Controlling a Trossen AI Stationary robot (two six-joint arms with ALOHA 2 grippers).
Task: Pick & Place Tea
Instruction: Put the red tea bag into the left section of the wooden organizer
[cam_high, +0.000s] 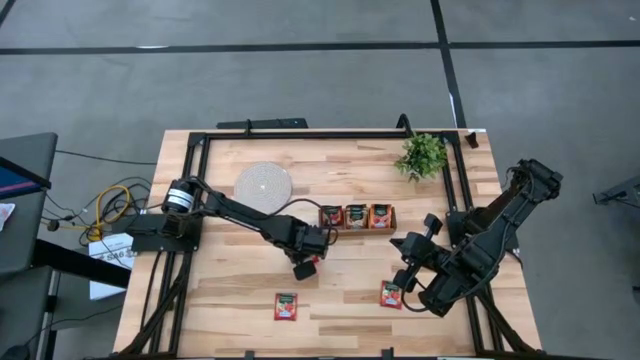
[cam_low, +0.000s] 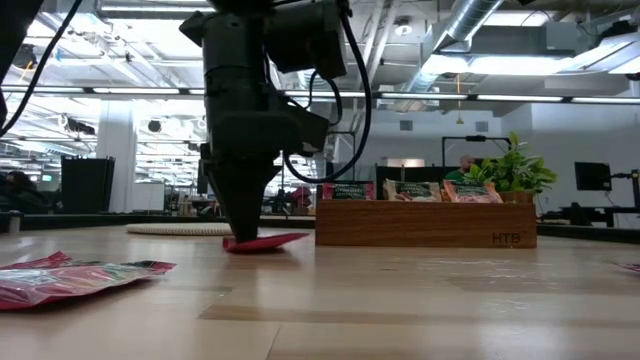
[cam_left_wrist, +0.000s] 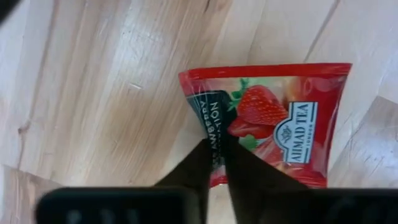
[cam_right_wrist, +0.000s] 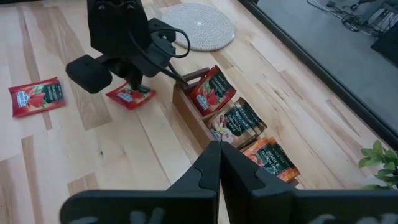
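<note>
My left gripper (cam_high: 305, 263) points down near the table's middle and is shut on a red-orange strawberry tea sachet (cam_left_wrist: 267, 124). That sachet also shows in the low view (cam_low: 265, 241) and in the right wrist view (cam_right_wrist: 130, 95). My right gripper (cam_right_wrist: 219, 149) is shut and empty. It hangs above the table, right of the middle (cam_high: 405, 268). Two more red sachets lie flat on the table, one near the front edge (cam_high: 286, 306) and one by my right gripper (cam_high: 391, 294). The wooden tray (cam_high: 357, 228) holds three sachets standing upright. My left gripper pinches the red sachet between its two fingers at the edge beside the dark band (cam_left_wrist: 214, 140). The fingers come from above and point down. The sachet sits at table height, nearly flat, with one side a little raised (cam_low: 295, 238).
A round grey-white disc (cam_high: 263, 183) lies at the far left of the table. A small green plant (cam_high: 423, 155) stands at the far right. A black frame runs round the table's edges (cam_high: 300, 133). Bare wood lies between the front sachets.
</note>
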